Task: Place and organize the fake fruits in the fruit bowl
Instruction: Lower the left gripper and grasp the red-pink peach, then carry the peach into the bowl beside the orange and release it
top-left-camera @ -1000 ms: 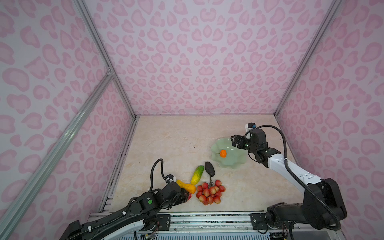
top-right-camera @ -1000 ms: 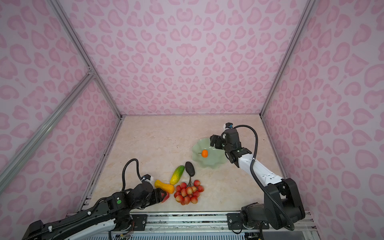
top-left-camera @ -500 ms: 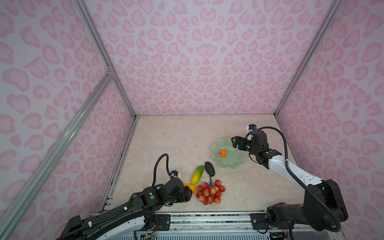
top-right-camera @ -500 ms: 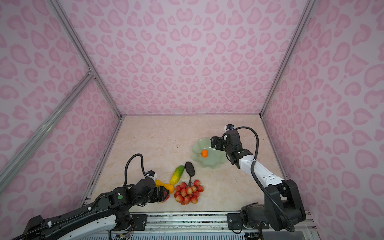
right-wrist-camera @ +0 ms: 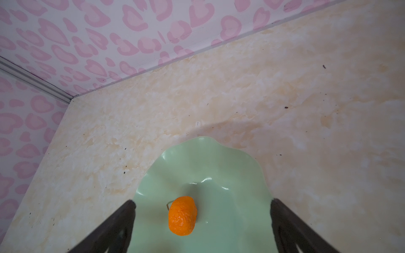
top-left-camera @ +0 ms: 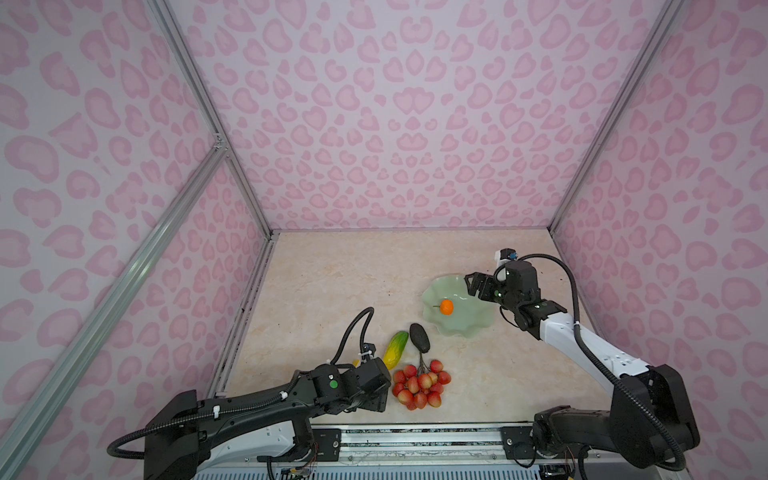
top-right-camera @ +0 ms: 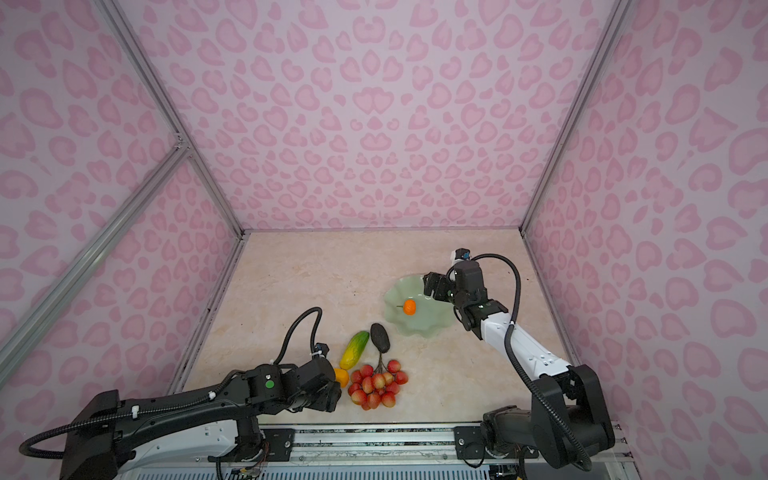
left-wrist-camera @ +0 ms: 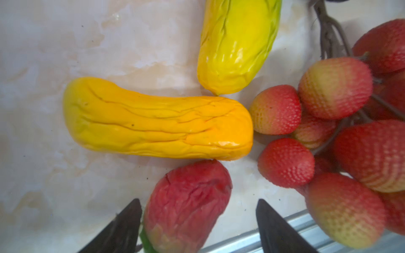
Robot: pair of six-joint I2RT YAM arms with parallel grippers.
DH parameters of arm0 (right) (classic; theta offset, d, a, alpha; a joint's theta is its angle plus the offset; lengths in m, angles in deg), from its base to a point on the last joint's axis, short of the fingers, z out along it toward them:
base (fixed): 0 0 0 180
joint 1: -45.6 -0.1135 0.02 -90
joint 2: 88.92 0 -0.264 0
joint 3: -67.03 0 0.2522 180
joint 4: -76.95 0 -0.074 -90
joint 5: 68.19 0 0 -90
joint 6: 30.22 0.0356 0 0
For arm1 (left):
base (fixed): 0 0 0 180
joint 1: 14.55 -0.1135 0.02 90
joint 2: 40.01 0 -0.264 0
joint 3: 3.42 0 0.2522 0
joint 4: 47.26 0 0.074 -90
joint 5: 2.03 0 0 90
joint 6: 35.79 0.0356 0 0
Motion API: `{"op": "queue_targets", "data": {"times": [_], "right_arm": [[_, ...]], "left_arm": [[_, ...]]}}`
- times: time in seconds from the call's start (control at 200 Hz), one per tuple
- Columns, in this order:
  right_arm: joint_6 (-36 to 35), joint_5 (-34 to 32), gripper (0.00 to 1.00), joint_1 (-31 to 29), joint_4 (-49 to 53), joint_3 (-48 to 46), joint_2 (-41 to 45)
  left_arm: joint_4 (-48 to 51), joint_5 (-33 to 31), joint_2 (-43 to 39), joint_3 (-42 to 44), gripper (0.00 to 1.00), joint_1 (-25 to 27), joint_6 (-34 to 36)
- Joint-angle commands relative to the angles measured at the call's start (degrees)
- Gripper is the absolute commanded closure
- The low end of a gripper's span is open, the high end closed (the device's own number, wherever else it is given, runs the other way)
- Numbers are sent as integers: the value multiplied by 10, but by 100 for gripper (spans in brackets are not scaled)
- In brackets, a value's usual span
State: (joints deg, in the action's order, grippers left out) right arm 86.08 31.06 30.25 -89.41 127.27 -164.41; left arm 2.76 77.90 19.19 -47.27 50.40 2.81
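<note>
Straddling wrinkled red strawberry (left-wrist-camera: pixel 186 208), left jaws spread | right jaws spread above wavy green bowl (right-wrist-camera: pixel 230 166)

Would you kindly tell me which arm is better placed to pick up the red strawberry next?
Left: the left claw is open and straddles the red strawberry, whereas the right claw hangs open over the fruit bowl, well away from it.

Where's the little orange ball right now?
In both top views the orange ball lies alone in the green bowl, right of centre, beyond the black fruit.
</note>
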Motion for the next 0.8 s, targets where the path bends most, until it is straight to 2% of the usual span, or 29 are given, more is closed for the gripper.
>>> {"op": "queue_targets", "data": {"times": [0.0,0.125,0.4,0.55,0.61,0.69,0.795], "right_arm": [[-6,2,5,0,-7,-4,4],[-6,1,5,1,-6,-6,7],[-3,-1,5,3,-11,-12,13],[-3,-2,5,7,-10,-12,18],[-4,-1,5,9,-8,-12,23],[-4,-4,5,13,-10,-15,31],[-13,-2,3,16,-3,-17,46]], "left_arm": [[-7,-18,15,6,24,2,1],[-20,-21,24,11,40,2,5],[-21,-11,-19,10,56,2,37],[17,-7,-79,-26,56,2,82],[36,-27,-92,-58,56,-6,108],[25,-13,-81,-114,55,-48,170],[-10,18,-18,-197,55,-109,255]]}}
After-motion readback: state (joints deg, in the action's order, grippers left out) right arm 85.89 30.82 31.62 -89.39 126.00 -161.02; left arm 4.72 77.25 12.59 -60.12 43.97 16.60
